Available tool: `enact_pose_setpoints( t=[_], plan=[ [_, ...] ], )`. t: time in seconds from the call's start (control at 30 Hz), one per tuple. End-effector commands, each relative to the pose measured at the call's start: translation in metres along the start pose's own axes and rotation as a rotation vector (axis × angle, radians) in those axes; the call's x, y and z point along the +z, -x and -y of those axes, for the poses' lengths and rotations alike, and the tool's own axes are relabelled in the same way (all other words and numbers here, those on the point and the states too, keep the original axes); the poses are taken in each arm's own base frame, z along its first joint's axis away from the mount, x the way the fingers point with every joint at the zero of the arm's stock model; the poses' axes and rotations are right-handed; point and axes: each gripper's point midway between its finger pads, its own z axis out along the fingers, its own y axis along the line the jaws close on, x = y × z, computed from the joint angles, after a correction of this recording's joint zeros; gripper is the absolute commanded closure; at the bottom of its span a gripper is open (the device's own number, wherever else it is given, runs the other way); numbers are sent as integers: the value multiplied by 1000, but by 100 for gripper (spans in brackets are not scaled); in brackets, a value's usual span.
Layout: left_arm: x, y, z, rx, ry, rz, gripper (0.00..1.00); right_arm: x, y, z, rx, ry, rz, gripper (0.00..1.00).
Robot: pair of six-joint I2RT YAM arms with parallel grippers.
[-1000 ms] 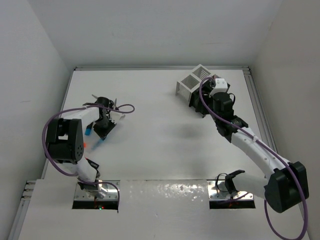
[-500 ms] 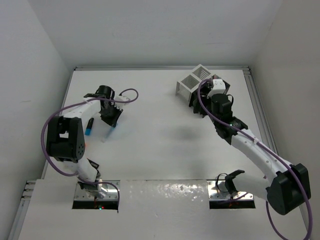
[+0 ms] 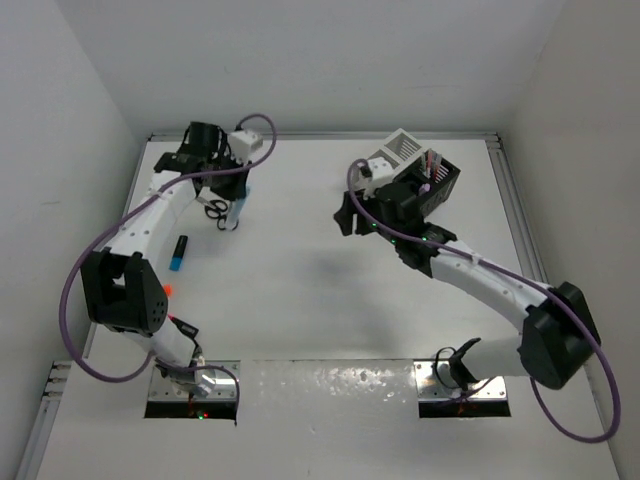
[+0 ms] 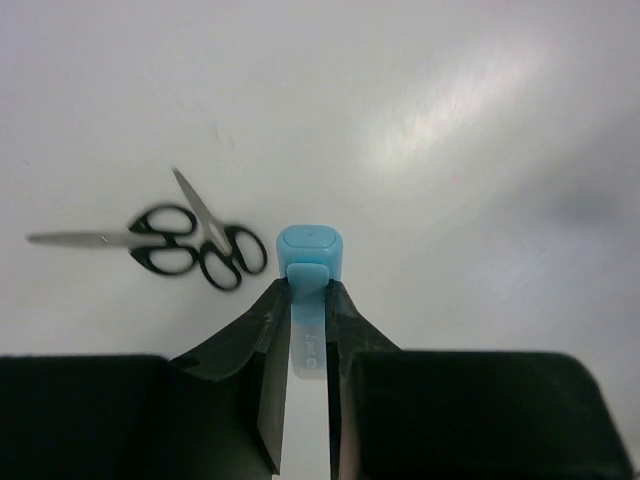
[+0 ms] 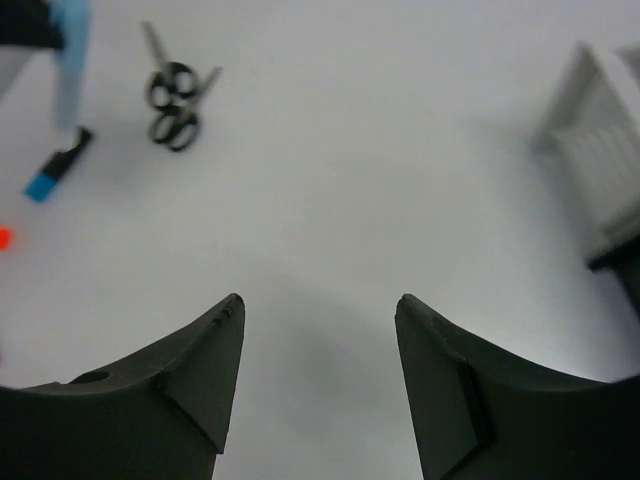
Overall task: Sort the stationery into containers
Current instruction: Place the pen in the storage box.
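My left gripper [image 4: 308, 285] is shut on a light-blue pen [image 4: 309, 252], held above the table at the far left [image 3: 237, 197]. Just to its left, two small black-handled scissors [image 4: 190, 245] lie together on the table [image 3: 214, 208]. A blue highlighter [image 3: 178, 254] and an orange one [image 3: 167, 290] lie nearer the left edge. The joined containers, white [image 3: 393, 155] and black [image 3: 442, 184], stand at the back right. My right gripper [image 5: 318, 300] is open and empty, hovering left of the containers [image 3: 346, 214] and facing the scissors [image 5: 172, 105].
White walls close the table on the left, back and right. In the right wrist view the white container's slatted wall [image 5: 598, 150] is at the right edge. The blue highlighter [image 5: 55, 172] lies at that view's far left.
My left arm has lifted the light-blue pen and carried it toward the back, past the scissors. My right arm has swung left, away from the containers, its jaws a little narrower.
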Motion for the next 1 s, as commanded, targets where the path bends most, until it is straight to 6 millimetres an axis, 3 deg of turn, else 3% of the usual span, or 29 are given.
enact_pose_setpoints(
  t=[0.0,0.03,0.13,0.2,0.23,0.3,0.4,0.73,0.97],
  plan=[
    [-47,73,11,-61,15,238,100,16,48,-74,-3,222,125,39],
    [-55,86,13,-70,20,283,100,17,59,-94,8,273,169,38],
    [-72,106,21,-135,24,373,100,32,78,-131,10,349,244,34],
    [-75,109,25,-155,24,389,100,35,95,-157,9,412,284,33],
    [-76,111,32,-167,10,390,100,46,91,-163,15,423,278,32],
    [-77,113,36,-181,6,391,100,49,105,-177,24,452,314,31],
    [-78,116,44,-181,-8,394,100,61,114,-182,58,448,340,30],
    [-82,123,66,-179,-89,402,100,95,103,-176,104,371,319,37],
    [-81,122,78,-175,-143,397,100,103,105,-175,124,370,329,89]
  ],
)
